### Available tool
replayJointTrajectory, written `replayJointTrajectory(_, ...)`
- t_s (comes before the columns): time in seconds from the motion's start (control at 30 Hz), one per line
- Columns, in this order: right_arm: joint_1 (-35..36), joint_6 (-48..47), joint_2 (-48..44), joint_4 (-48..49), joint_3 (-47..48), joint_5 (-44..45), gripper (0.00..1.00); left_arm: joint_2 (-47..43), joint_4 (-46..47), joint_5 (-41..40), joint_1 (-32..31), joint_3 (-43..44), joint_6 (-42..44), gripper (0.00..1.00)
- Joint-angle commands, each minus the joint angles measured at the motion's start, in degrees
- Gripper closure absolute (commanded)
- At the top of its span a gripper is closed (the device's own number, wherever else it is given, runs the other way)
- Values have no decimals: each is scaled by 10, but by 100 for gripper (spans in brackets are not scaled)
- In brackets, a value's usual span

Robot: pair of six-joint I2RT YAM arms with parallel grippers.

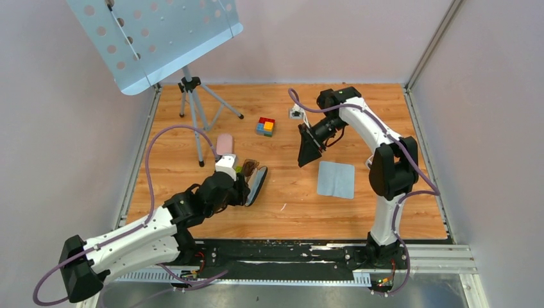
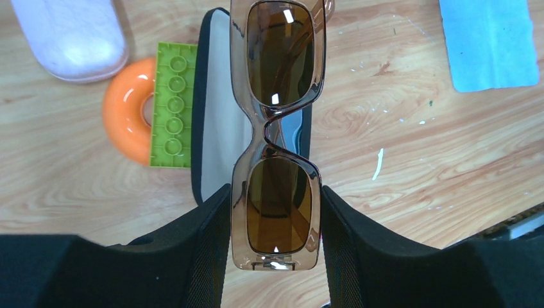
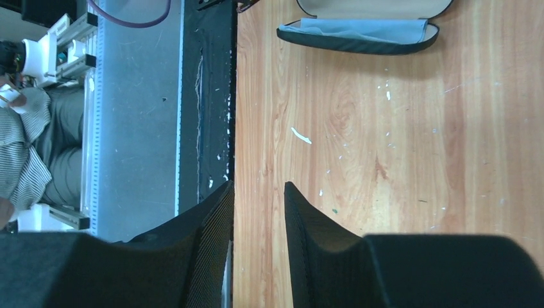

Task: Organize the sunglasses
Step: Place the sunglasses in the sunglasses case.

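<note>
Right now the sunglasses [image 2: 279, 135] have a see-through brown frame and dark brown lenses. They hang over the open black case [image 2: 215, 115], squeezed at one lens by the left gripper [image 2: 274, 199], whose arm reaches low across the table [image 1: 301, 212]. The right gripper [image 3: 258, 192] points down, its fingers [image 3: 205, 244] a little apart

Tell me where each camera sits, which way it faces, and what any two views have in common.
Top: fixed above and behind the arm bases, looking down on the table; both arms, the left hand and the right hand show.
Left wrist: on the left arm, looking down past its own fingers, which grip the sunglasses above the open case.
Right wrist: on the right arm, looking down at the table towards the case; its empty fingers show.
Shared: both wrist views show the case.
</note>
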Motion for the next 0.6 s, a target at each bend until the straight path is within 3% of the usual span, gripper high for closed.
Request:
replayJointTrajectory(0.0, -4, 43, -43, 67, -65, -32, 62, -13, 93, 64, 35, -30, -62, 69)
replayJointTrajectory(0.23, -2, 67, -67, 112, -131, -38, 63, -10, 149, 170, 113, -70, -98, 69)
replayJointTrajectory(0.33, 1, 77, -70, 127, -148, -36, 64, 2, 154, 181, 124, -72, -87, 69)
replayJointTrajectory(0.57, 54, 201, -114, 304, -257, 54, 68, 27, 150, 248, 186, -62, -37, 68)
